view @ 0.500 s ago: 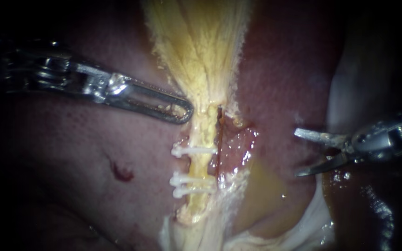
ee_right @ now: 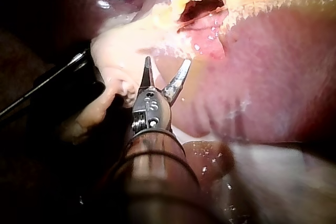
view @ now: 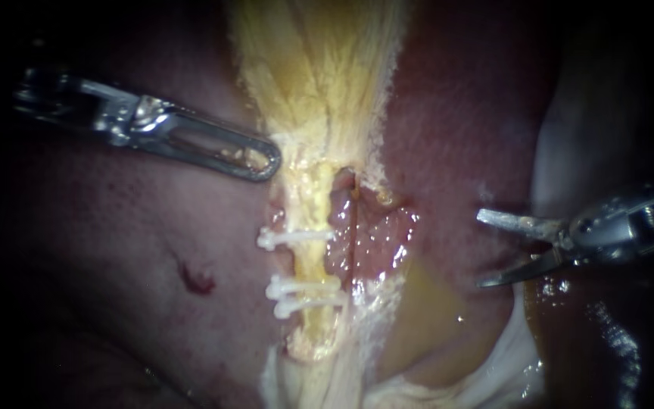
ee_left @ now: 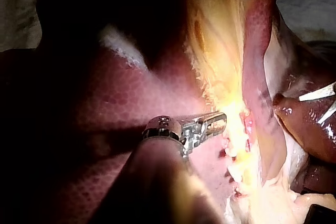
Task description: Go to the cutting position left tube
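The yellow gallbladder [view: 319, 68] narrows to a yellow left tube [view: 313, 261] carrying three white clips, one upper [view: 297, 237] and two lower [view: 304, 295]. A thin reddish right tube [view: 352, 250] runs beside it across an open window. My left instrument [view: 266, 160] has slotted jaws shut on the gallbladder's tissue just above the clips, also in the left wrist view [ee_left: 218, 123]. My right instrument [view: 482, 250] has its blades open, well to the right of both tubes and touching nothing. In the right wrist view those blades [ee_right: 165, 72] stand apart short of the window [ee_right: 202, 6].
Red liver [view: 463, 113] surrounds the tubes, with a small dark bleeding spot [view: 197, 280] to the lower left. Yellowish fluid [view: 425, 303] pools right of the tubes. Pale white tissue [view: 493, 371] lies under the right instrument's path.
My left instrument has moved left and slightly up, drawing the clipped left tube leftward and widening the window between the tubes. The right instrument has barely moved.
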Tool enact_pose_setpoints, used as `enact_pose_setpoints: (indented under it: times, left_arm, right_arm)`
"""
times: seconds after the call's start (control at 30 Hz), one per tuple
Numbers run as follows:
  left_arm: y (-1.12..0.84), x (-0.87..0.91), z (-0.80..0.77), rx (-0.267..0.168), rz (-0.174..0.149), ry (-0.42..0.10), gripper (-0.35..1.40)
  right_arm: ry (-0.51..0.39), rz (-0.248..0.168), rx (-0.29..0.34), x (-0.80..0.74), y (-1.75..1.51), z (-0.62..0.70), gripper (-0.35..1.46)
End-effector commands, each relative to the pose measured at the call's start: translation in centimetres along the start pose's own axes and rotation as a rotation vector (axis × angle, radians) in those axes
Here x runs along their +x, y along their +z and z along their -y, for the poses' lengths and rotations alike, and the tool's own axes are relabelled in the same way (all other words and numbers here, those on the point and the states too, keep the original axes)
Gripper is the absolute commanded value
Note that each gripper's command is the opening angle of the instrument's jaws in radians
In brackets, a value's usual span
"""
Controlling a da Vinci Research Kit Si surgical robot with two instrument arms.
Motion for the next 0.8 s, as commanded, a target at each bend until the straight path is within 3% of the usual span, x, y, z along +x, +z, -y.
enact_pose_setpoints:
  times: [0.03, 0.27, 0.8]
  left_arm:
    - [-0.06, -0.02, 0.00, -0.004, 0.008, -0.004, -0.35]
    - [-0.23, -0.02, 0.03, -0.004, 0.019, -0.002, -0.35]
    - [-0.26, 0.00, 0.09, -0.007, 0.021, -0.003, -0.35]
  right_arm:
    - [0.000, 0.000, 0.000, 0.00, 0.00, 0.00, 1.44]
    - [0.001, -0.004, 0.002, 0.01, 0.00, 0.00, 1.44]
    - [0.031, -0.021, 0.043, 0.05, 0.15, 0.05, 1.44]
